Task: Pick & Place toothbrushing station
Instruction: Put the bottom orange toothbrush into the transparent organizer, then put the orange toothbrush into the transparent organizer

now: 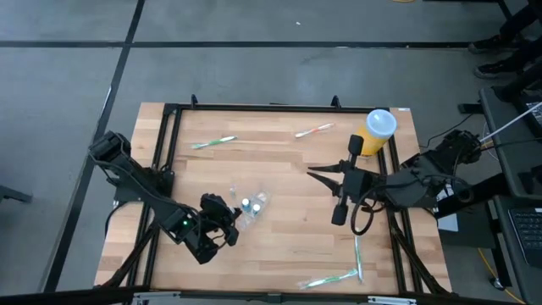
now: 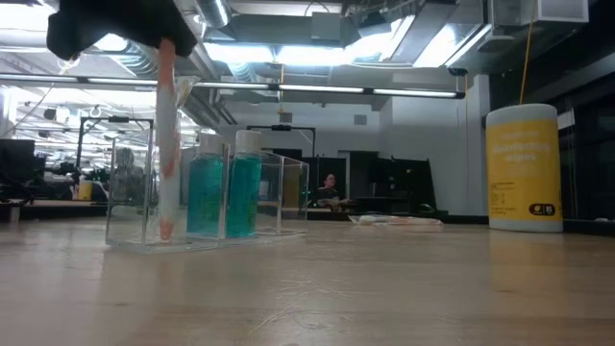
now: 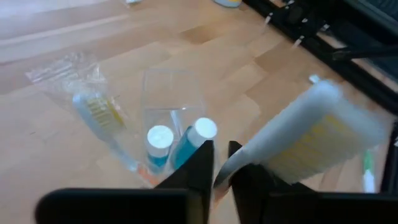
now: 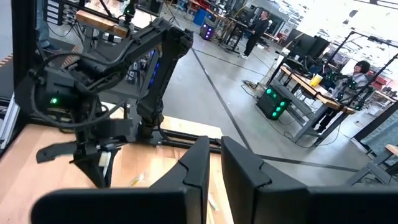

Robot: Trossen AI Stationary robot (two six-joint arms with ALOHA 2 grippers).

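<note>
In the high view, the left gripper is hanging low over the front-left part of the wooden table, right beside a clear organizer that is holding 2 capped bottles. The right gripper is waiting above the table's right-center, its fingers pointing left and lying close together. A yellow canister is standing at the back-right corner. Wrapped toothbrushes are lying scattered: one at the back left, one at the back center, and 2 near the front right.

In the low view, the left gripper is reaching in from above at the left, pinching a wrapped toothbrush that is hanging upright with its lower end inside the clear organizer. 2 teal bottles are standing in that organizer just beside the brush. The yellow canister is standing far to the right.

In the left wrist view, the fingers are pressing together on the wrapped toothbrush, whose bristled head is filling the near field. Past them, the 2 white bottle caps are showing inside the organizer, and another packaged toothbrush is standing in it.

In the right wrist view, the right gripper's own fingers are sitting nearly closed on nothing, while the left arm is working farther off.
</note>
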